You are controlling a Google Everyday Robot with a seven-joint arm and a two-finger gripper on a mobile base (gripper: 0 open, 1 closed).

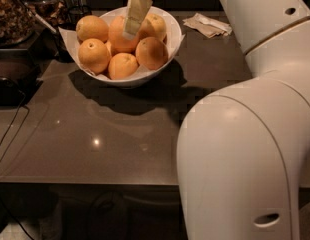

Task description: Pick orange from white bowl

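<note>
One gripper [130,30] is being held over the orange [116,40] in the bowl [145,76]; its grip cannot be told.

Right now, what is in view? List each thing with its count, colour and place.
bowl: one, white, paper-lined, back left of the table.
big orange: one, orange, middle of the bowl, just behind the gripper.
other oranges: five visible, orange, around it in the bowl.
napkin: one, off-white, crumpled, on the table right of the bowl.
containers: two, clear with brown contents, far left at the back.
dark object: one, black, left edge; cannot tell what it is.
table: one, dark grey-brown, glossy.
arm: one, white, right foreground.
gripper: one, cream, reaching down into the bowl at the big orange.
</note>
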